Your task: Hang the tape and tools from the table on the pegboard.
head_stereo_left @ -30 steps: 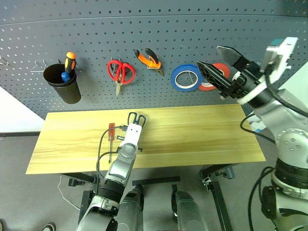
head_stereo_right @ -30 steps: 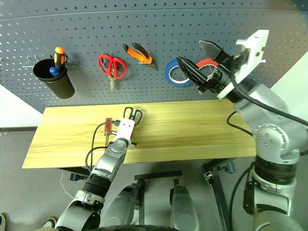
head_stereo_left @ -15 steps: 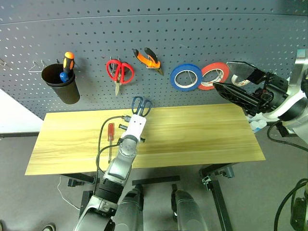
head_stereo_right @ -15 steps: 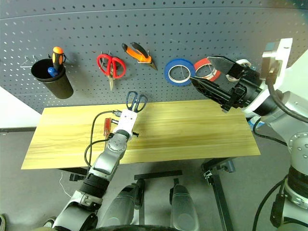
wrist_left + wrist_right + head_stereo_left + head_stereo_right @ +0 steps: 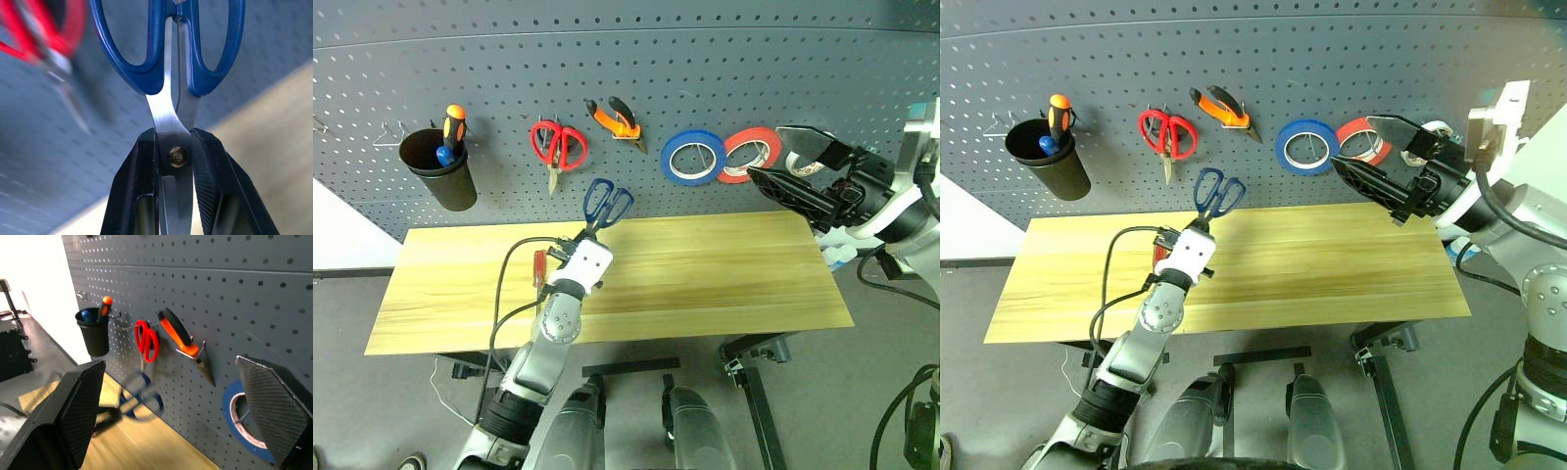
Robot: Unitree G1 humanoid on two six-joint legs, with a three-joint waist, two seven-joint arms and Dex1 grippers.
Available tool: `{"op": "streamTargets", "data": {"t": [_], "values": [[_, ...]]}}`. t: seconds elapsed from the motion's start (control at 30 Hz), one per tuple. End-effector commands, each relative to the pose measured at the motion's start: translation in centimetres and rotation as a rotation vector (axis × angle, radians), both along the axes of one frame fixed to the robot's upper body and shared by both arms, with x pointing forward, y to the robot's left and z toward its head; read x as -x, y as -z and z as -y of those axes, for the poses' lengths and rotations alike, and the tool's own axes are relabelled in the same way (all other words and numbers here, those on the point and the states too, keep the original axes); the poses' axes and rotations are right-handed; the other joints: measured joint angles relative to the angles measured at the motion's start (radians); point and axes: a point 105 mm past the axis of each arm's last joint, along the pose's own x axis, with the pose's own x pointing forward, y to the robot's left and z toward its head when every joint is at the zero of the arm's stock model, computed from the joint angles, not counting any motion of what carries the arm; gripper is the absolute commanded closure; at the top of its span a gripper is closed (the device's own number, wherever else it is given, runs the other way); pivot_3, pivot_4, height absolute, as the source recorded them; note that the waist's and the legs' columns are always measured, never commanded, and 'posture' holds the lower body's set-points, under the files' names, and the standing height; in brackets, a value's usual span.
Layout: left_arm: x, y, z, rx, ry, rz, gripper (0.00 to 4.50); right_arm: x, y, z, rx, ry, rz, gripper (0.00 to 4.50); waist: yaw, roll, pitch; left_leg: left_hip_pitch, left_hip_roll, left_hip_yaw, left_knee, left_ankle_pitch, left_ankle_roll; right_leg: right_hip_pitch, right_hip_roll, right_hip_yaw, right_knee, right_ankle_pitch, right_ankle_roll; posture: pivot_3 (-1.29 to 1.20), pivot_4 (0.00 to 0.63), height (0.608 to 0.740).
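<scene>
My left gripper [image 5: 176,142] is shut on the blades of the dark blue-handled scissors [image 5: 605,203], near their pivot. It holds them handles-up above the table [image 5: 724,279], just in front of the pegboard [image 5: 724,59] and below the red scissors. The red-handled screwdriver [image 5: 538,266] lies on the table, partly hidden behind my left arm. The orange-and-black pliers [image 5: 617,119] hang on the pegboard. My right gripper [image 5: 764,152] stands open at the right, level with the tape rolls. The whitish tape [image 5: 1436,131] peeks out behind it against the board.
A black cup [image 5: 437,168] holding an orange-and-black screwdriver hangs at the left. Red scissors [image 5: 558,147], a blue tape roll [image 5: 693,157] and a red tape roll [image 5: 747,155] hang along the board. Bare hooks [image 5: 386,132] sit at the far left.
My left gripper has lifted the scissors off the table and up toward the pegboard. My right gripper drew back to the right, away from the red tape roll, then held still.
</scene>
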Motion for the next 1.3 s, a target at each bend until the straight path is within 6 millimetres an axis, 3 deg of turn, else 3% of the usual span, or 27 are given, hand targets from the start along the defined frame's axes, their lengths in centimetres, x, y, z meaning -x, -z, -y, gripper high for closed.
{"op": "streamTargets", "data": {"t": [0.03,0.23,0.67,0.97,1.3], "values": [[1.2,-3.5,-0.5,0.021,-0.010,0.188,3.88,0.3,-1.0,0.2,0.012,0.001,0.055,0.00,0.002,0.000,0.000,0.000,0.000,0.000,0.000,0.000,0.000,0.000,0.000,0.000,0.000,0.000,0.000,-0.09,0.235,0.738],[1.2,-4.7,-2.1,0.045,-0.081,0.260,3.88,0.1,-1.1,0.4,0.019,0.001,0.056,0.00,0.012,0.000,0.000,0.000,0.000,0.000,0.001,0.000,0.000,0.000,0.001,0.000,0.000,0.000,0.000,-0.09,0.230,0.738],[0.2,-3.6,-4.3,0.067,-0.159,0.226,3.88,-0.2,-1.0,0.3,0.024,0.007,0.056,0.00,0.025,0.000,0.000,0.000,-0.001,0.001,0.003,0.000,0.000,0.001,0.001,0.000,0.001,0.001,0.002,-0.09,0.228,0.738],[-1.7,-4.0,-3.5,0.112,-0.121,0.222,3.90,-0.2,-1.0,0.2,0.026,0.010,0.054,0.00,0.023,0.000,0.000,0.000,-0.001,0.001,0.003,0.000,0.000,0.001,0.002,0.000,0.001,0.002,0.003,-0.09,0.227,0.738],[-1.9,-4.1,-3.6,0.123,-0.110,0.223,3.90,-0.2,-1.0,0.3,0.025,0.023,0.055,0.00,0.021,0.000,0.000,0.000,-0.001,0.003,0.004,0.000,0.000,0.001,0.002,0.000,0.002,0.002,0.003,-0.10,0.226,0.738]]}}
